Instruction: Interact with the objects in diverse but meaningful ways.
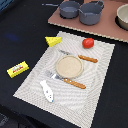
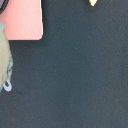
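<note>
You have a black worktop (image 1: 20, 30) under soft, even light. A pale woven placemat (image 1: 100, 75) lies on it, and beyond the placemat sits a pinkish board (image 1: 107, 31).

Greyish-green hand (image 2: 4, 57), pale ring marking

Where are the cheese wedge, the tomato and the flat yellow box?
cheese wedge (image 1: 53, 41), exterior view, middle of its holed face.
tomato (image 1: 88, 43), exterior view, centre of its red top.
flat yellow box (image 1: 18, 69), exterior view, middle of its label.
</note>
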Robot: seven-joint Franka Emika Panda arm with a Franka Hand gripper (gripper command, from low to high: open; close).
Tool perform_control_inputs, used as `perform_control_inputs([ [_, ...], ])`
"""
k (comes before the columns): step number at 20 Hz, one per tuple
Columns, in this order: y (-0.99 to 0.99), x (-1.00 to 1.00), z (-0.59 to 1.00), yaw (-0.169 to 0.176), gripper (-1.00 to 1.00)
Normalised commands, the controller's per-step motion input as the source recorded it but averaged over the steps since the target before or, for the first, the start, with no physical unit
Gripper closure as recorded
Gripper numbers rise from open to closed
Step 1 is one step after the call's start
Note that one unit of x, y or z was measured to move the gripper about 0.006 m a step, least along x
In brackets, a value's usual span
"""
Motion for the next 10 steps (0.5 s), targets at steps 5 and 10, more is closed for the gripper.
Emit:
perform_control_inputs([
  [5, 0.00, 0.28, -0.03, -0.024, -1.00],
  [10, 0.00, 0.43, -0.03, -0.045, -1.00],
])
